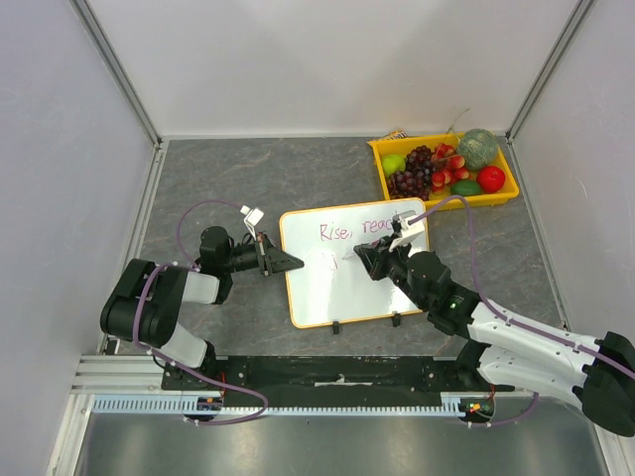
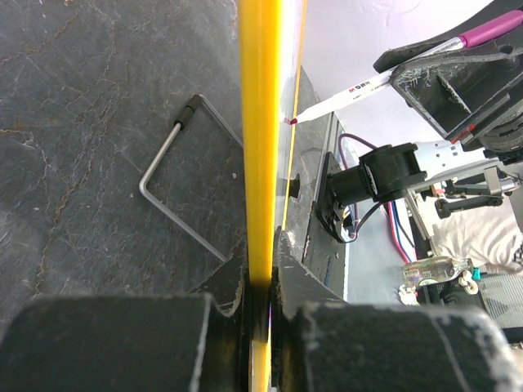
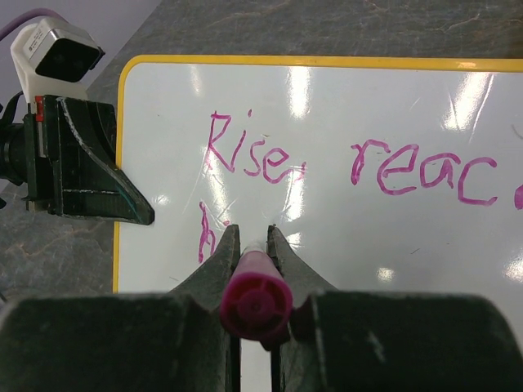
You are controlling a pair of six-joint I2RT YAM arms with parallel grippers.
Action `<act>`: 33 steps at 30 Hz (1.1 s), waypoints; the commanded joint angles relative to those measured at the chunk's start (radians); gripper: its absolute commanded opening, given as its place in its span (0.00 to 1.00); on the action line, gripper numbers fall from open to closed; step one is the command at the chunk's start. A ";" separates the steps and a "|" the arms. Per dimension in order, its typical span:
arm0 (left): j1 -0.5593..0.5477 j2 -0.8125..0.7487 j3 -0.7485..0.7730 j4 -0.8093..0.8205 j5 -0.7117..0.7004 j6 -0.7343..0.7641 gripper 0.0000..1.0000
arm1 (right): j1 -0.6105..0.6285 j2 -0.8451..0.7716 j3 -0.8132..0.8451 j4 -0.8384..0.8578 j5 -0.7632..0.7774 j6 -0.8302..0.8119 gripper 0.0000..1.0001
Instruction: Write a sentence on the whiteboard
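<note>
Clamping a pink-capped marker (image 3: 255, 304) in the right tool (image 3: 253, 245), jaws drawn nearly together on the round barrel, cap end facing the wrist camera. Aiming the marker's red tip at the white face of the whiteboard (image 3: 368, 261), just below the first written line; touching or hovering, too close to call. Pinching the board's thin yellow rim at its left edge with the left tool (image 2: 261, 282), jaws all but shut on it, apparently steadying it against pen pressure. Showing the sentence (image 3: 253, 159) in pinkish-red, reading "Rise, reac" on the upper line before running out of the right wrist view, with an "h" starting the lower line beside the fingers. Resting the board near the middle of the grey surface (image 1: 218, 178), between the two arms, a bent wire stand (image 2: 163, 196) just behind it. Judging the board as light, stiff and slick-faced, likely sliding if pressed unheld; taking hold best at the rim, well clear of ink prone to smearing. Judging the marker as light and smooth, likely twisting in a loose grip, so holding mid-barrel. Sitting close behind the board's back right corner, a yellow fruit tray (image 1: 446, 202).
</note>
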 commanded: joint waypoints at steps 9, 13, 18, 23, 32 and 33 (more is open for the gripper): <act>-0.020 0.031 -0.005 -0.065 -0.027 0.104 0.02 | -0.004 0.032 -0.003 0.023 -0.007 -0.003 0.00; -0.019 0.031 -0.005 -0.067 -0.027 0.102 0.02 | -0.004 0.030 -0.007 0.018 -0.030 -0.005 0.00; -0.021 0.031 -0.005 -0.065 -0.027 0.102 0.02 | -0.006 0.026 -0.011 -0.010 -0.046 -0.003 0.00; -0.022 0.033 -0.005 -0.065 -0.027 0.102 0.02 | -0.004 0.009 -0.033 -0.022 -0.063 0.003 0.00; -0.021 0.033 -0.005 -0.065 -0.027 0.102 0.02 | -0.003 -0.005 -0.056 -0.053 -0.022 0.000 0.00; -0.022 0.033 -0.005 -0.065 -0.027 0.102 0.02 | -0.004 -0.006 -0.056 -0.056 -0.010 0.000 0.00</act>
